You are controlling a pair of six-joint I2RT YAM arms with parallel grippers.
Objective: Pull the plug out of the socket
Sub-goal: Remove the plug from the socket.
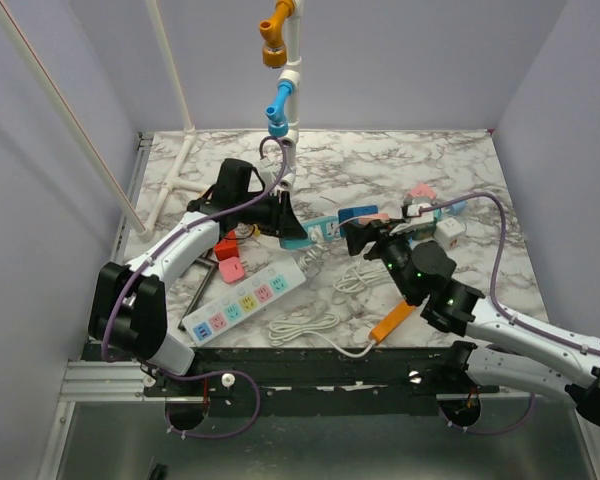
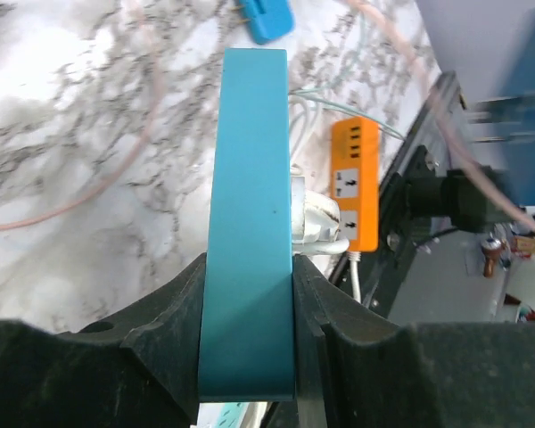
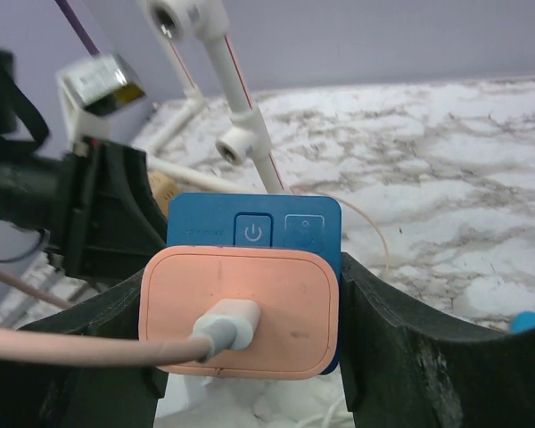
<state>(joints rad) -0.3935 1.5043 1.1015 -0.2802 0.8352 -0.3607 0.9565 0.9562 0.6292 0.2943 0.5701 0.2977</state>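
Marble-patterned table runs from the arm bases out to pale walls. Nearest the front edge lie an orange power strip (image 1: 392,322) and a loose coil of white cord (image 1: 302,325). Just behind them is a long white power strip (image 1: 245,305) with pastel outlets, lying flat and apart from both arms; no plug shows in it.

The work is at mid-table. The left end effector (image 2: 250,263) is clamped on a blue socket strip (image 2: 250,152), with its fingers pressed to both flat faces and the strip held roughly flat. That reads as an anchor, so the strip cannot follow when the other side pulls. The right end effector (image 3: 245,290) is closed on the blue plug with a pink end (image 3: 285,285). The plug is held apart from the strip, with a power button (image 3: 253,234) on it, and its pink cable (image 3: 62,348) trails off to the left. It looks already drawn out. The two arms face each other along the strip, which suits a straight pull apart.

Farther back stands a white pipe stand (image 1: 292,75) with blue and orange fittings.
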